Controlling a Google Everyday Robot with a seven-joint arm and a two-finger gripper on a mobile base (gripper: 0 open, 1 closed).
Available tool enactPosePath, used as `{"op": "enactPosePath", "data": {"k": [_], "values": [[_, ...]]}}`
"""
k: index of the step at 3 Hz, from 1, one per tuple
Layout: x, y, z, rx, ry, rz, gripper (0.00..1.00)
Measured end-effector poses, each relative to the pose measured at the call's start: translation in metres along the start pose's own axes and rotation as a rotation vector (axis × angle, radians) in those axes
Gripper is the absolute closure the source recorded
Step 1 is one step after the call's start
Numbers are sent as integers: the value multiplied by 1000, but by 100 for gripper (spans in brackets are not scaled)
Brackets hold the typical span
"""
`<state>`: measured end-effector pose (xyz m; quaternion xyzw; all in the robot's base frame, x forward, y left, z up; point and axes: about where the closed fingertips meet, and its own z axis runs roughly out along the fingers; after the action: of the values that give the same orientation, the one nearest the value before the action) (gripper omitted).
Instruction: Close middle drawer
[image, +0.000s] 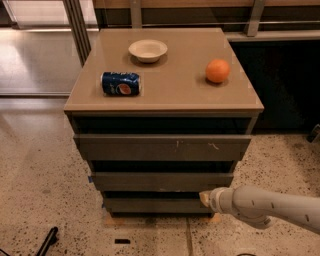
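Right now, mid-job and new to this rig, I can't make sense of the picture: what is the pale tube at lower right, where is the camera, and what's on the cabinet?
The pale tube is the robot's one arm, which enters the picture from the lower right. Its tip is the pincer. It sits low, by the right end of the drawer fronts and just below the middle drawer. I see nothing held in it, and I cannot tell whether it touches a drawer. There is only one camera view, looking down at the front of the cabinet. On the cabinet's top are a white bowl, a blue soda can lying on its side, and an orange.
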<state>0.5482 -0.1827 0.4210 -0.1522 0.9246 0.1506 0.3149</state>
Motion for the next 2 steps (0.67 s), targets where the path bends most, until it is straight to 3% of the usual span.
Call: {"op": "enactPosePath", "data": {"k": [1, 2], "values": [[0, 0, 0, 0, 0, 0, 12], [0, 0, 0, 0, 0, 0, 0]]}}
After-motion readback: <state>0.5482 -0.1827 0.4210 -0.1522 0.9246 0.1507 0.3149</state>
